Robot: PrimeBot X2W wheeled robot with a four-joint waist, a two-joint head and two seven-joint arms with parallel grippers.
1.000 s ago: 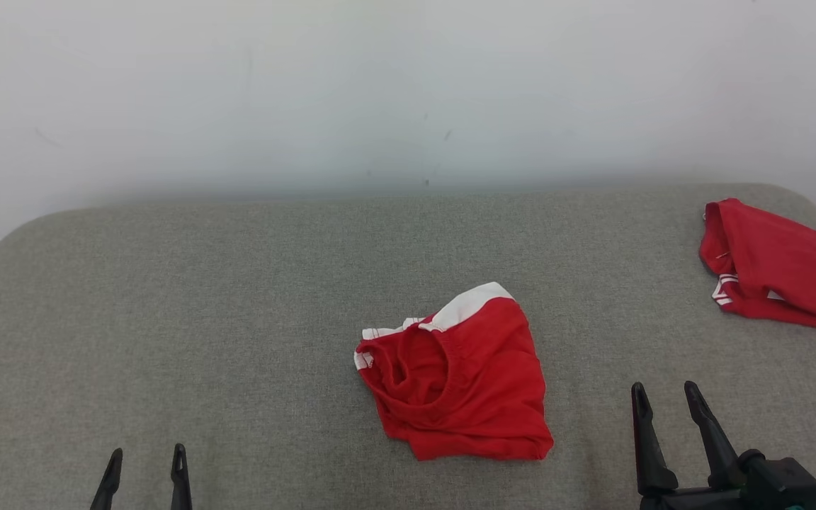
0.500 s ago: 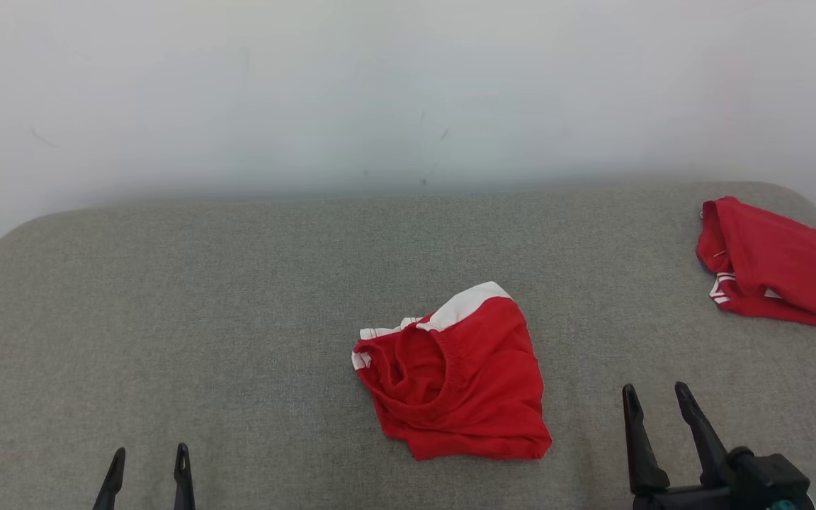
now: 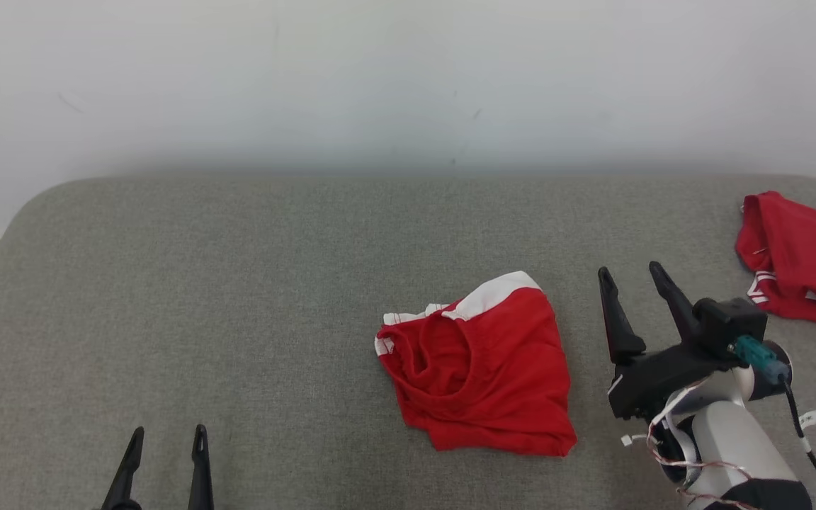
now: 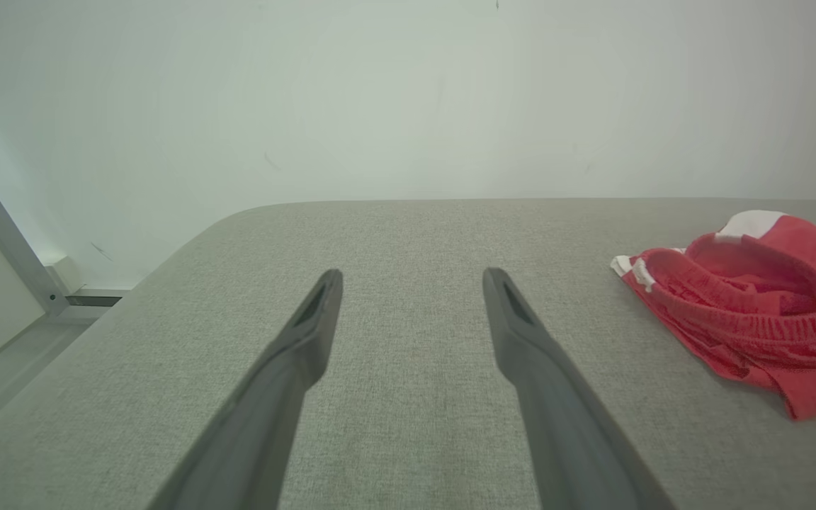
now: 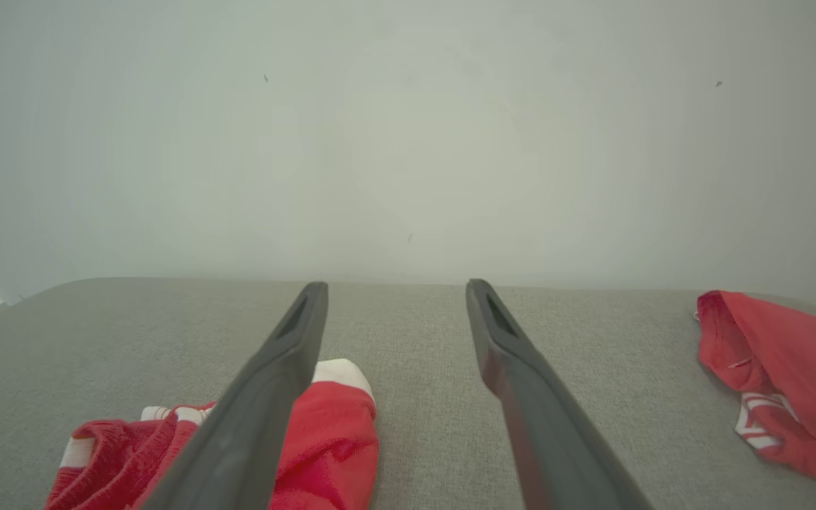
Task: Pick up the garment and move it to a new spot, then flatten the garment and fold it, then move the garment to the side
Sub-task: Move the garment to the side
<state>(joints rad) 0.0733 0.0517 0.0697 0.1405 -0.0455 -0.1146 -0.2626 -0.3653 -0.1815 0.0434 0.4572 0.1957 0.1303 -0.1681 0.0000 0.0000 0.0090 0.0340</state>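
Item: red shorts (image 3: 479, 375), white-trimmed, rumpled at the middle of the grey padded table (image 3: 238, 283) (already relocated or not, cannot tell). Flattening, folding and setting aside outstanding. Right gripper (image 3: 628, 268) just beside them, jaws wide, empty. Left gripper (image 3: 169, 429) wide, well apart. Second red garment (image 3: 801, 276): far right edge.

It looks like a bare robot-test room, not a home: a grey fabric-covered table (image 3: 238, 297) with rounded corners stands against a blank, lightly scuffed white wall (image 3: 380, 85), a metal frame rail (image 4: 13, 244) rises beside it, and on top lie crumpled red shorts (image 3: 493, 375) with white trim and another red garment (image 3: 805, 262) at the right edge.
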